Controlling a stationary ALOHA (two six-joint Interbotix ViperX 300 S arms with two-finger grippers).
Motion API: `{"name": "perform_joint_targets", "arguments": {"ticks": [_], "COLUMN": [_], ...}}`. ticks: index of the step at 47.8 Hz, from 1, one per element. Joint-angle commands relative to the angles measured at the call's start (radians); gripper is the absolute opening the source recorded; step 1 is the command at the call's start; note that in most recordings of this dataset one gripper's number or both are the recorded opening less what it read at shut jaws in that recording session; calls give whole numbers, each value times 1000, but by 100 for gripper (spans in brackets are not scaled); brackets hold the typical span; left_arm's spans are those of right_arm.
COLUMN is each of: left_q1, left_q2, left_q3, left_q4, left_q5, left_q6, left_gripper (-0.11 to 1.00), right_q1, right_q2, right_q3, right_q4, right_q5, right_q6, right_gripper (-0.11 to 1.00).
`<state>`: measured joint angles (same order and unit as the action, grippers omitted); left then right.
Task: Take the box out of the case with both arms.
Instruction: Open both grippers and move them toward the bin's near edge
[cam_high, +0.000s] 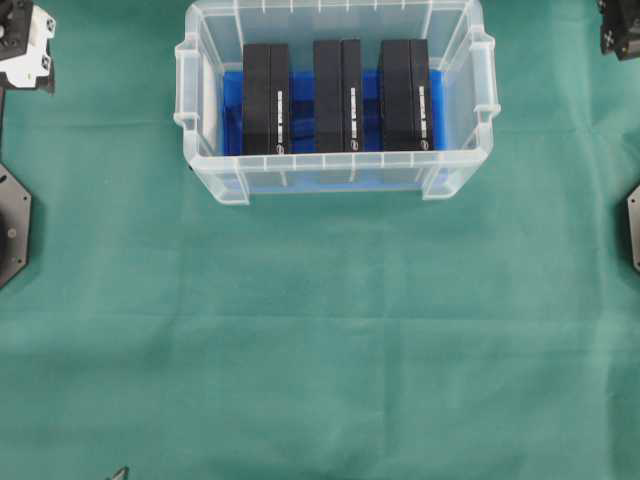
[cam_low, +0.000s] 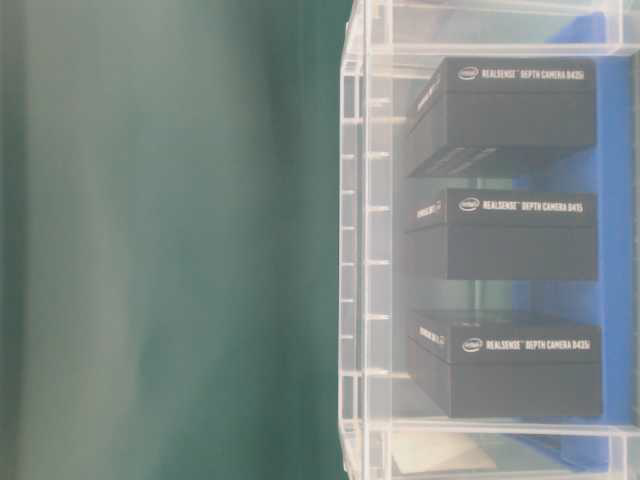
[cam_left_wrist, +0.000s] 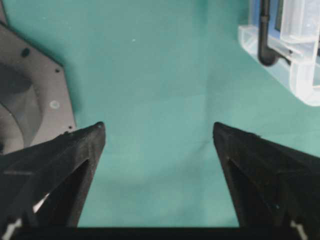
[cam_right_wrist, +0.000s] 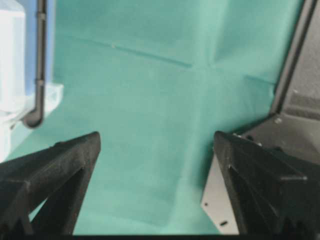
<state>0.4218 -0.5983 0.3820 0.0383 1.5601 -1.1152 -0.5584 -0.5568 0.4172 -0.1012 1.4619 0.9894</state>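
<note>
Matte black wedge-shaped fingers with open triangular cutouts are seen on the left end effector (cam_left_wrist: 159, 131) and right end effector (cam_right_wrist: 157, 140), a white-and-black housing (cam_high: 25, 45) on the left arm, and grey-black angular base plates (cam_left_wrist: 35, 100) dotted with screws.

A clear plastic case (cam_high: 335, 175) is sitting at the far side of the green table (cam_high: 320, 330), and three black boxes (cam_high: 337, 95) are standing side by side in it on a blue sheet (cam_high: 232, 110), while bits of black arms (cam_high: 22, 45) are peeking in at the corners.
</note>
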Motion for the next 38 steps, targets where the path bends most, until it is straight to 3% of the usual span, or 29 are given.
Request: {"name": "perform_joint_targets", "arguments": {"ticks": [1,16,22,38], "left_q1": [0,0,0,0], "left_q2": [-6,6,8,8], "left_q3": [-11,-18,-17,-18], "left_q4": [5,5,5,5], "left_q5": [-3,-3,2,0], "left_q6": [-3,-11,-40,-83], "left_gripper": [83,83,83,83], "right_q1": [3,3,3,5], "right_q2": [-9,-11,-12,-11], "right_q3": [-11,-9,-9,-9], "right_q4": [-3,5,5,5], "right_q5": [-21,23,26,26], "right_q6": [3,18,52,58], "right_gripper": [97,97,97,96]}}
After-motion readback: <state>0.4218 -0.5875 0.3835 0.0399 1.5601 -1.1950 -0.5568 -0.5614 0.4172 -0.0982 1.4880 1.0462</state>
